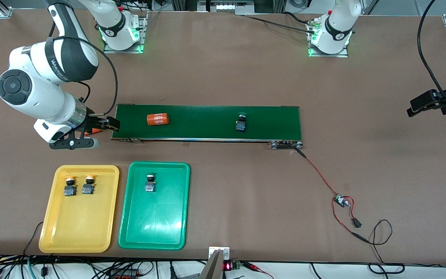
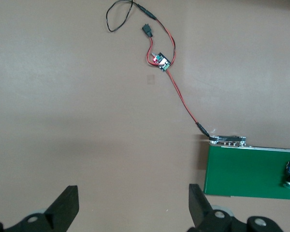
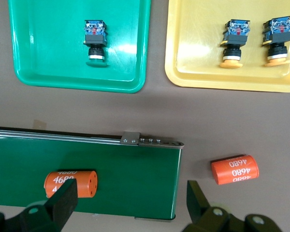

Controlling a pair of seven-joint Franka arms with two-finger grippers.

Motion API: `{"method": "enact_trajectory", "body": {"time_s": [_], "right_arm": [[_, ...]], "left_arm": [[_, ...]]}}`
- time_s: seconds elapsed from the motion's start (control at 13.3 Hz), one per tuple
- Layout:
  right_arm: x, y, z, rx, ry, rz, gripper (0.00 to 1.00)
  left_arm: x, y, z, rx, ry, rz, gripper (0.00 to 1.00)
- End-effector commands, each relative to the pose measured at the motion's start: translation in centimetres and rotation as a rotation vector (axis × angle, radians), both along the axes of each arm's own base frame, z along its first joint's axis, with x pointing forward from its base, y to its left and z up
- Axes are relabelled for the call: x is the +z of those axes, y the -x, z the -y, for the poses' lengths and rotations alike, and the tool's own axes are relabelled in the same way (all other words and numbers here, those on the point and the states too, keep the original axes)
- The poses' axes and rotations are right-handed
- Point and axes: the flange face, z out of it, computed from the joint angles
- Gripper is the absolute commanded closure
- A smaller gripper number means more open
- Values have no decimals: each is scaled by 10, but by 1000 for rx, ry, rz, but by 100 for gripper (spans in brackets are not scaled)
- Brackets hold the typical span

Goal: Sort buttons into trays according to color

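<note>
- Right gripper hangs over the bare table just off the conveyor belt's end toward the right arm's side; its fingers are spread wide with nothing between them
- Just under it in the right wrist view lies an orange cylinder marked "4680", on the table beside the belt's end; a second orange cylinder on the belt lies on its side near that same end
- Left gripper sits out at the left arm's end of the table, well apart from the belt; its fingers also stand wide apart and empty, above bare tabletop; this arm waits
- Out on the belt, one green-capped button rests nearer the belt's end toward the left arm's side; it shows at the edge of the left wrist view too
- Nearer the front camera than the belt, the green tray holds one green-capped button in the tray, lying in the part closest to the belt
- Just beside it, toward the right arm's end, the yellow tray holds two yellow-capped buttons side by side, close but not touching, also in the part closest to the belt
- Off the belt's other end, a red and black wire runs across the table to a small circuit board
</note>
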Motion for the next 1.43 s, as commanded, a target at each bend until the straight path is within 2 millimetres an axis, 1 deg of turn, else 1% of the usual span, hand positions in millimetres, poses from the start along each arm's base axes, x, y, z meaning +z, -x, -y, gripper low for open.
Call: {"method": "enact_trajectory", "body": {"time_s": [0.0, 0.15, 0.38, 0.53, 0.6, 0.75, 0.98, 1.13, 1.35], "right_arm": [[2, 6, 2, -1, 5, -2, 0], [-1, 5, 1, 1, 4, -6, 0], [-2, 1, 7, -5, 3, -4, 0], [-2, 0, 9, -9, 4, -4, 0], [-2, 0, 9, -11, 4, -4, 0], [-2, 0, 9, -11, 4, -4, 0], [-2, 0, 9, -16, 5, -5, 0], [-2, 0, 9, -15, 5, -6, 0], [-2, 0, 8, -15, 3, -5, 0]], "left_arm": [[5, 12, 1, -3, 6, -9, 0], [5, 12, 0, -1, 4, -8, 0], [2, 13, -1, -2, -16, -14, 0], [0, 10, -1, -2, -16, 2, 0], [-6, 8, -2, 2, -17, 11, 0], [-9, 14, -2, 3, -20, 27, 0], [-9, 28, 3, -1, -25, 26, 0], [-11, 29, 7, -7, -24, 36, 0], [-12, 29, 7, -9, -24, 30, 0]]}}
